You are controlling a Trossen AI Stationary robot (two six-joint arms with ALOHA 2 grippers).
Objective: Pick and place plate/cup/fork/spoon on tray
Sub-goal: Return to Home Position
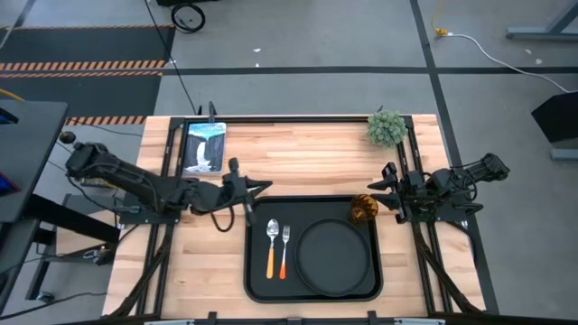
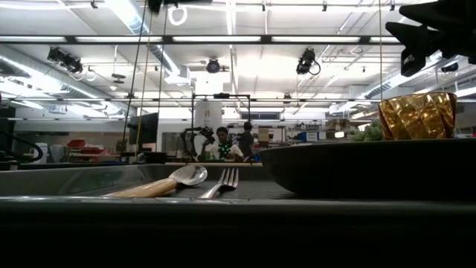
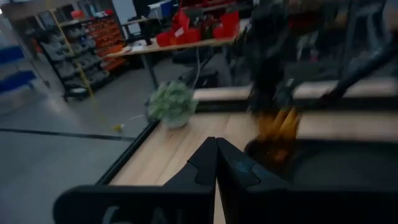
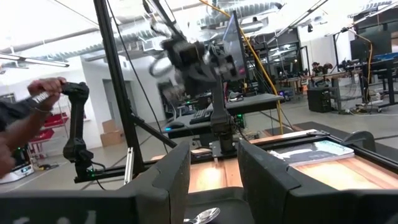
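Observation:
The black tray (image 1: 257,275) lies at the table's near middle. On it are the round black plate (image 1: 336,255) on the right, and the spoon (image 1: 271,244) and the fork (image 1: 284,249) side by side on the left. The amber cup (image 1: 364,208) stands upright at the tray's far right corner, behind the plate (image 2: 372,167) in the low view (image 2: 418,115). My right gripper (image 1: 383,189) is open, just right of the cup and above it (image 2: 435,30). My left gripper (image 1: 264,188) is shut and empty, just beyond the tray's far left corner.
A small potted plant (image 1: 386,127) stands at the far right corner of the table. A picture book (image 1: 203,146) lies at the far left. A person sits in the room beyond the table (image 2: 222,145), and a hand (image 4: 37,93) shows in the right wrist view.

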